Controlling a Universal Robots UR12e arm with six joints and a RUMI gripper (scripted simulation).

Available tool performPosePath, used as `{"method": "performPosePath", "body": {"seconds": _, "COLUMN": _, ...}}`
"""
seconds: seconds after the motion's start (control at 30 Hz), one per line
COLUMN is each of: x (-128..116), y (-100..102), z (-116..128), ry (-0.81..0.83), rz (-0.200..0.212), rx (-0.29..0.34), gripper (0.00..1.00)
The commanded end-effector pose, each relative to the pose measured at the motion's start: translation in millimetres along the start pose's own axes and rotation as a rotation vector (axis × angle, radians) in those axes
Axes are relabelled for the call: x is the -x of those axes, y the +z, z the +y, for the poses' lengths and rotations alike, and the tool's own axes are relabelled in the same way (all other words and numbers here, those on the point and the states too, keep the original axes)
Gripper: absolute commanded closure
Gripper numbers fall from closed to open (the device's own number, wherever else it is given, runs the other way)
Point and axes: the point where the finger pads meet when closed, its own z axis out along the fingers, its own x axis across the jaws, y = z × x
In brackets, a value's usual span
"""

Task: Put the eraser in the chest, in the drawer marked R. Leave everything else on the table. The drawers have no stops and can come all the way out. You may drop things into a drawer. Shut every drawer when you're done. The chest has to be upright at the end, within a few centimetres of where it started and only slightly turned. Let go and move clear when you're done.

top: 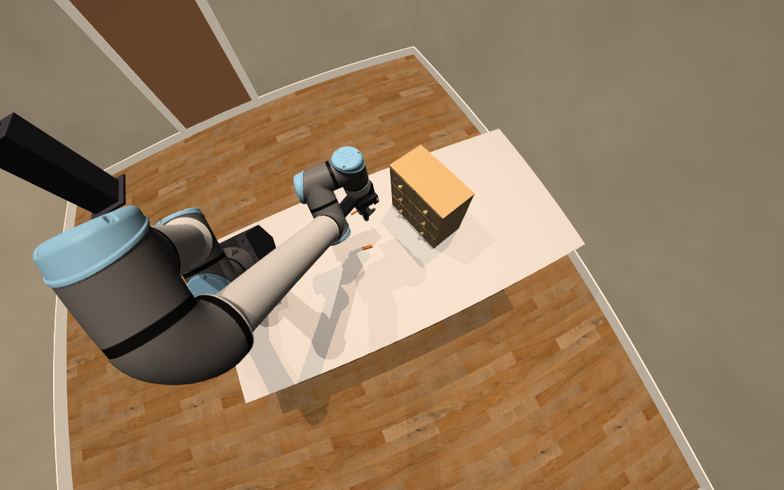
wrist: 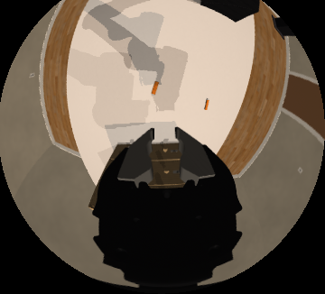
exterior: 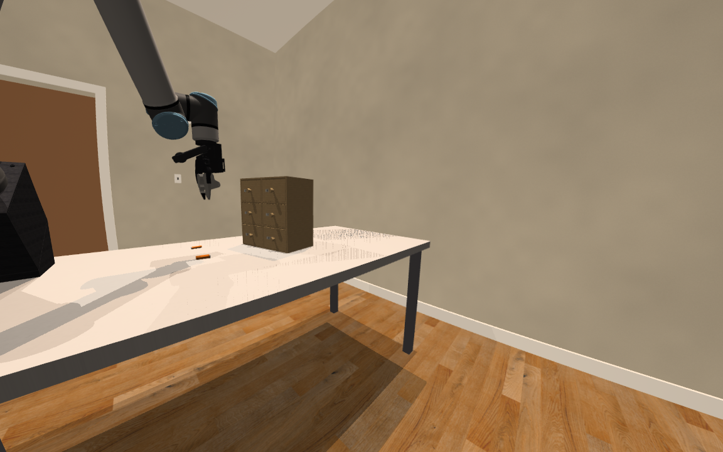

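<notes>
Beige walls and a plank floor surround the white table (exterior: 353,247) where I work, with a brown door (exterior: 32,168) behind my black pedestal (exterior: 10,225). On the table stands a small brown chest (exterior: 291,213) with a lighter top; its front carries two columns of three drawers, each with a small knob, and all of them sit flush. I cannot read any letter on the fronts from these views.

My gripper (exterior: 206,193) hangs in the air, fingers pointing down, just beside the chest's front and about level with its top row of drawers. It touches neither the chest nor the table. My jaws stand narrowed to a small gap, with nothing pinched between them; through the wrist view I look past the two dark fingers at the drawer fronts below.

Two small orange pieces lie flat on the table, apart from each other and both clear of the chest. One orange piece (exterior: 203,257) rests nearer the table's front edge, the other orange piece (exterior: 195,247) a little farther back, near a spot below my gripper. Which of them is the eraser I cannot tell; both look alike at this size.
</notes>
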Motion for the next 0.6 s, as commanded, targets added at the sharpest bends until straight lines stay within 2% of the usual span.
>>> {"method": "performPosePath", "body": {"seconds": 0.0, "x": -0.2, "y": -2.7, "z": -1.4, "ry": 0.001, "rz": 0.001, "rx": -0.03, "gripper": 0.8}}
{"method": "performPosePath", "body": {"seconds": 0.57, "x": -0.1, "y": -3.9, "z": -2.3, "ry": 0.001, "rz": 0.001, "rx": -0.041, "gripper": 0.8}}
